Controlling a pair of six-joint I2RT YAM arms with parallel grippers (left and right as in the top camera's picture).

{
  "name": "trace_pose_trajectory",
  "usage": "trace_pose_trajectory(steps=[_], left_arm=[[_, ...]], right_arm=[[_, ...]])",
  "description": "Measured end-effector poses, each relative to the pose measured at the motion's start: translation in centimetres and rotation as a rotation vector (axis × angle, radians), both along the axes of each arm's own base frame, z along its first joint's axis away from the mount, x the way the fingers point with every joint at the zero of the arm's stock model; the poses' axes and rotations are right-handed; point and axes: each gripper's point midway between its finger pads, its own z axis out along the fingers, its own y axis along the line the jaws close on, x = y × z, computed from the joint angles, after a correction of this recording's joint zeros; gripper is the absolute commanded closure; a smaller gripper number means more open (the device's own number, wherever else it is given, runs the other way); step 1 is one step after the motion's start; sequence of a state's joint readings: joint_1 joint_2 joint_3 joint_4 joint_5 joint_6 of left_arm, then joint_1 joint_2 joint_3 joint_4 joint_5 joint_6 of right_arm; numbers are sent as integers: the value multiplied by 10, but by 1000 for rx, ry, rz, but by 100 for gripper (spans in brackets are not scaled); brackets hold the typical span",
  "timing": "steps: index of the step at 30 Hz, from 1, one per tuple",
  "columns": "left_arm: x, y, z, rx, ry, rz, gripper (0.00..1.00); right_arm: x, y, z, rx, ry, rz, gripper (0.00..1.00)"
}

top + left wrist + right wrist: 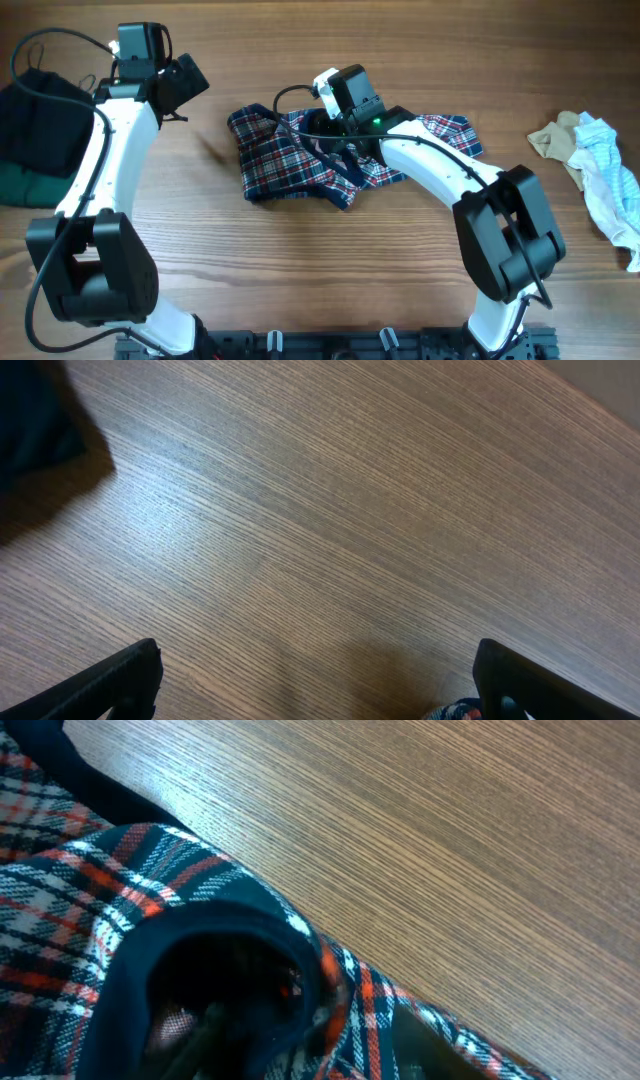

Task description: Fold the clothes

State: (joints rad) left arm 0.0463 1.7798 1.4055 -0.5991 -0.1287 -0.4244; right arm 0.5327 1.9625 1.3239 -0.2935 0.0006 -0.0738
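The red, navy and white plaid shirt (290,160) lies bunched at the middle of the table. My right gripper (335,132) sits on its far edge. In the right wrist view the plaid cloth (120,910) with its navy trim drapes over my right gripper (310,1040), which is partly open and closing; the fingers are mostly hidden. My left gripper (188,82) is open and empty, to the left of the shirt above bare wood. Its fingers (315,690) are wide apart, with a corner of the plaid shirt (455,710) by the right finger.
A dark pile of clothes (35,135) lies at the far left and shows in the left wrist view (35,420). A beige piece (555,140) and a white and light-blue piece (610,190) lie at the far right.
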Motion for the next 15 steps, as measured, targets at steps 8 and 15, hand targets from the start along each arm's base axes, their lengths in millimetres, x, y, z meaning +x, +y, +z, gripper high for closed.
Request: trace_pose_trajectory(steps=[8, 15], left_arm=[[0, 0, 0, 0, 0, 0, 0], [0, 0, 0, 0, 0, 0, 0]], right_arm=[[14, -61, -11, -41, 65, -125, 92], [26, -62, -2, -28, 7, -128, 26]])
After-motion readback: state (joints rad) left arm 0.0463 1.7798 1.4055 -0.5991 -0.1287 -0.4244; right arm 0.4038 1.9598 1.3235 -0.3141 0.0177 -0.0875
